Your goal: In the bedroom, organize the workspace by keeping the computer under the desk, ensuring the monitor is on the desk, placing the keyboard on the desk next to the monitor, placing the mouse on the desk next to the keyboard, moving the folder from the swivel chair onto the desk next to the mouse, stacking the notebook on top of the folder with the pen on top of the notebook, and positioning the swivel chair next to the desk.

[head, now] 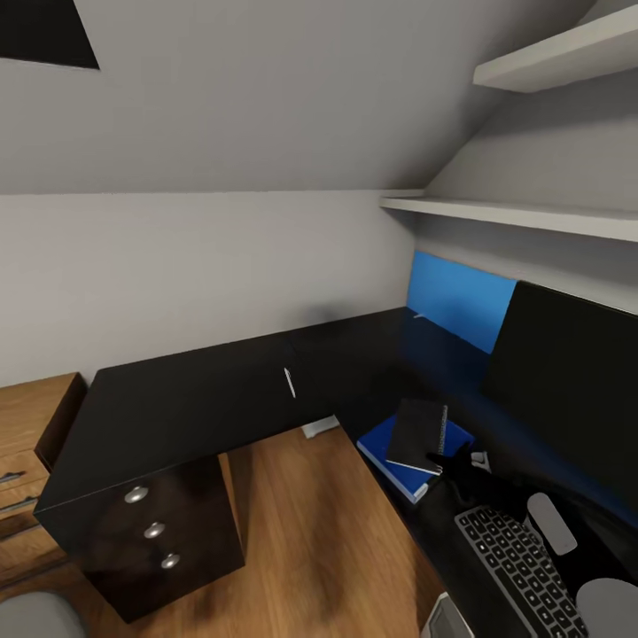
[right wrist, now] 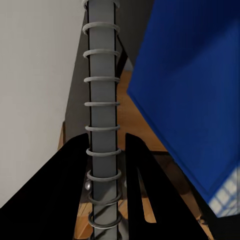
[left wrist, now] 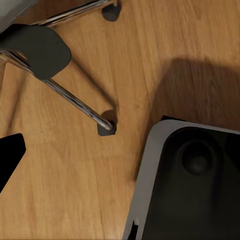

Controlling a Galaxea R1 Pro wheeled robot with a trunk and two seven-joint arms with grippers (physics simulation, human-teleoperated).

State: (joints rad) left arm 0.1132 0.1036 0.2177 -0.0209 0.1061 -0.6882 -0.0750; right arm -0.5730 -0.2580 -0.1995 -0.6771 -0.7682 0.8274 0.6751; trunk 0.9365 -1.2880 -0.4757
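As the two black fingers of the right gripper (right wrist: 106,165) pinch the wire-spiral spine of a dark-covered notebook (right wrist: 103,115), the stacking step is judged in hand.

- Right gripper, head view (head: 443,462): lower right of frame, holding the notebook (head: 418,434) tilted over the thin bright blue folder (head: 381,450), which lies on the glossy black L-shaped desk (head: 195,399).
- Next move, judged: lower the notebook flat and square onto the folder, then release; fetch the slim pale pen (head: 290,382) lying on the desk at frame centre.
- Nearby, lower right: flat grey keyboard with black keys (head: 518,567); wide black monitor (head: 567,390) at right edge.
- Left gripper: jaw state cannot be told.
- Left wrist view adds: wood floor (left wrist: 75,185), chrome legs and castor of the swivel chair (left wrist: 106,127) near a grey-rimmed black robot part (left wrist: 195,185).
- Right wrist view adds: the spiral rings seen close, blue folder (right wrist: 195,90) beside them.
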